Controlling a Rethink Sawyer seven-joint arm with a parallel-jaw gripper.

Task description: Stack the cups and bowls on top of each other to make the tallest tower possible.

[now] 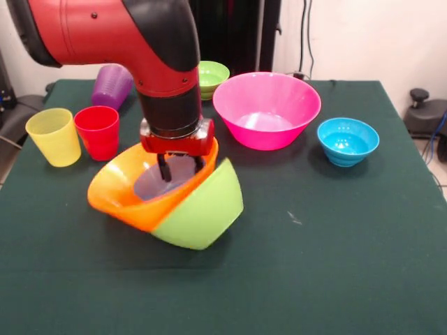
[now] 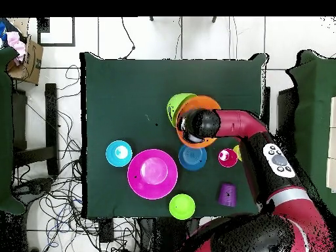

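Note:
The large orange bowl is tilted and leans half-nested in the tipped medium green bowl at mid table. My gripper reaches down inside the orange bowl, its two fingers apart with nothing between them. In the overhead view my wrist covers most of the orange bowl, with the green bowl beside it. The pink bowl and a blue bowl stand upright. The yellow cup and red cup stand side by side. The purple cup lies on its side. No tower stands.
A small green bowl sits behind the pink bowl near the table's far edge. In the overhead view a second blue bowl stands between the pink bowl and the red cup. Cables lie on the floor around the table.

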